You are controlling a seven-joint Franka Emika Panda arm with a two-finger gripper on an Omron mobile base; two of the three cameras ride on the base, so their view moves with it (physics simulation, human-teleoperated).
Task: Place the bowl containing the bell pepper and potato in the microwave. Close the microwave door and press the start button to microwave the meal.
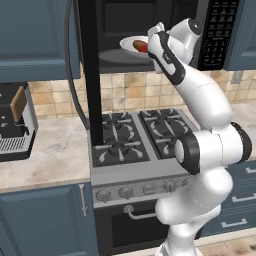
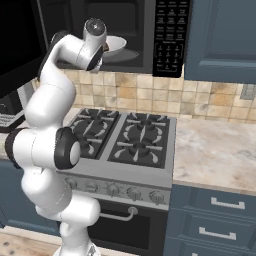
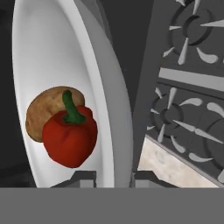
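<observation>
Bowl (image 3: 65, 57) at microwave (image 1: 150, 30) mouth, above stove (image 2: 125, 135); claw (image 3: 113, 177) pinching rim. Pepper (image 3: 70, 138) touching potato (image 3: 48, 107). You: keep bowl level, push deeper, clear door (image 1: 90, 65) before release.

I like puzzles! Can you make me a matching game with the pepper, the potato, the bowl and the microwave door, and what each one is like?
Things:
1. bell pepper
2. potato
3. bowl
4. microwave door

Descriptions:
A. swung open
B. white, carrying the food
C. red, green stem
D. brown, tucked behind its red neighbour in the hand view

Pairs: 1-C, 2-D, 3-B, 4-A
</observation>
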